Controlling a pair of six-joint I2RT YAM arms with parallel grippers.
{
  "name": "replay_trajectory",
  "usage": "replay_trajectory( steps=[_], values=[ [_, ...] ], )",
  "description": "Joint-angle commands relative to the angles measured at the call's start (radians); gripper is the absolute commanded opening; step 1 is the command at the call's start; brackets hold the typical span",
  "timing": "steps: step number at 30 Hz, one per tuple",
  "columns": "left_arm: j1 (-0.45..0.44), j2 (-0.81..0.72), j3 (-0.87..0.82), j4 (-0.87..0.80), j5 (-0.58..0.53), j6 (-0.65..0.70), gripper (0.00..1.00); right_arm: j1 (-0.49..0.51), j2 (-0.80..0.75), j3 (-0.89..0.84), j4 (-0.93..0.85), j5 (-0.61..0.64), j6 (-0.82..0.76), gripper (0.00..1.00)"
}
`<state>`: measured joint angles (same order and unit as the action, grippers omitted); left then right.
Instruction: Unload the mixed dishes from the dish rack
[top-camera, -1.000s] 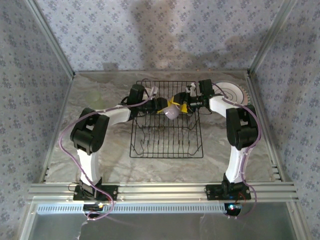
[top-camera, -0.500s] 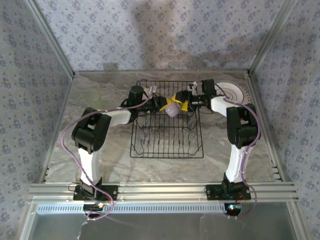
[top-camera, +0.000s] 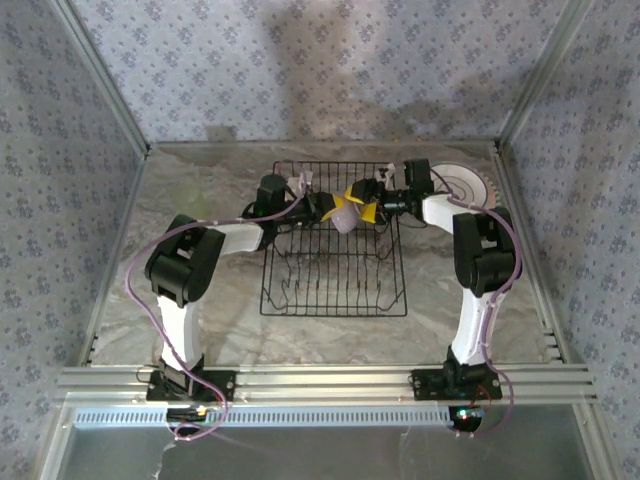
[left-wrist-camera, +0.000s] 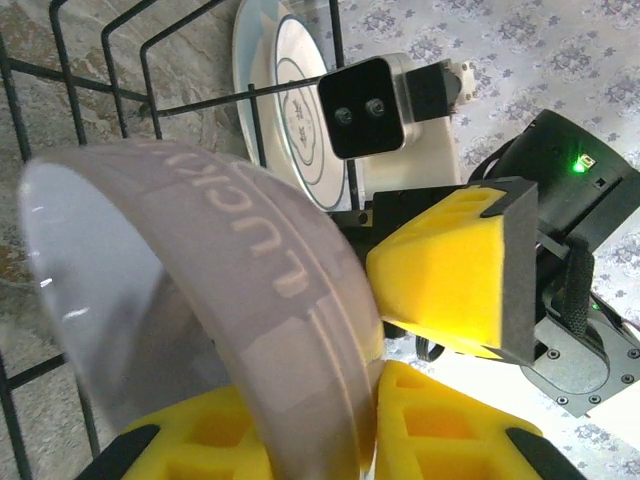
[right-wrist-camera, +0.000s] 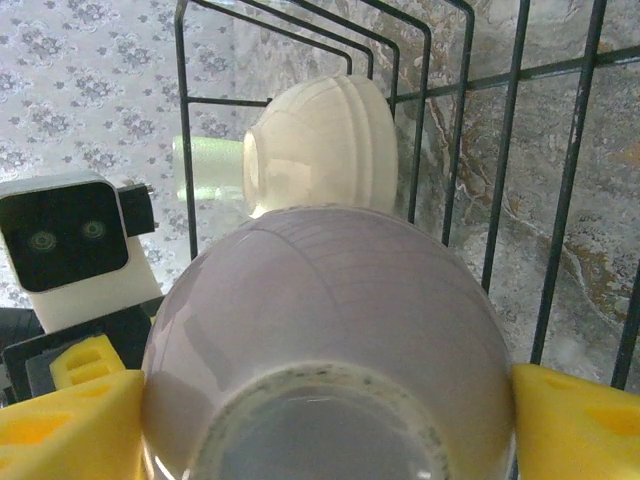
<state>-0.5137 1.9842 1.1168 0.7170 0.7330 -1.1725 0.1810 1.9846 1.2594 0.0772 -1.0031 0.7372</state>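
Over the counter, the glossy bowl looks light, slippery, breakable; left tool pinches its rim; right tool gapes around it.

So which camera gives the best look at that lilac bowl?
The right wrist view: the lilac bowl sits centred, its rounded outside and base ring clear. The left wrist view shows a close, cropped stretch of its lettered rim; the top view, a small pale blob over the rack.

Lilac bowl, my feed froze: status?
Left end effector clamped on lilac bowl rim. Right end effector spread around it, grip unclear. Bowl over dish rack, cream bowl nearby.
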Motion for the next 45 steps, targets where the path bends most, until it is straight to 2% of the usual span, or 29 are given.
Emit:
replay_trajectory(
  steps=[1, 3, 11, 17, 25, 31, 33, 37, 43, 45],
  values=[
    [-0.009, -0.026, -0.008, 0.062, -0.006, 0.003, 0.00, -0.006, -0.014, -0.006, 0.039, -0.017, 0.012, 0.96],
    [-0.009, -0.028, -0.011, 0.062, -0.006, 0.004, 0.00, -0.007, -0.021, -0.006, 0.033, -0.010, 0.008, 1.00],
    [-0.009, -0.048, -0.008, 0.039, 0.000, 0.021, 0.00, -0.008, -0.076, 0.019, -0.097, 0.084, -0.082, 0.99],
    [-0.009, -0.094, 0.029, -0.075, -0.004, 0.082, 0.00, 0.008, -0.164, 0.044, -0.256, 0.203, -0.200, 1.00],
    [-0.010, -0.135, 0.070, -0.144, 0.012, 0.113, 0.00, 0.027, -0.255, 0.087, -0.403, 0.309, -0.295, 1.00],
    [-0.017, -0.216, 0.119, -0.262, 0.018, 0.177, 0.00, 0.057, -0.340, 0.129, -0.590, 0.588, -0.369, 1.00],
    [-0.020, -0.261, 0.139, -0.346, 0.007, 0.221, 0.00, 0.075, -0.376, 0.125, -0.642, 0.683, -0.401, 1.00],
    [-0.026, -0.364, 0.185, -0.607, -0.062, 0.368, 0.00, 0.088, -0.428, 0.105, -0.674, 0.751, -0.430, 1.00],
    [-0.025, -0.510, 0.285, -1.092, -0.285, 0.583, 0.00, 0.126, -0.478, 0.083, -0.735, 0.829, -0.458, 1.00],
    [-0.026, -0.554, 0.316, -1.247, -0.393, 0.638, 0.00, 0.136, -0.483, 0.075, -0.738, 0.848, -0.463, 1.00]
  ],
)
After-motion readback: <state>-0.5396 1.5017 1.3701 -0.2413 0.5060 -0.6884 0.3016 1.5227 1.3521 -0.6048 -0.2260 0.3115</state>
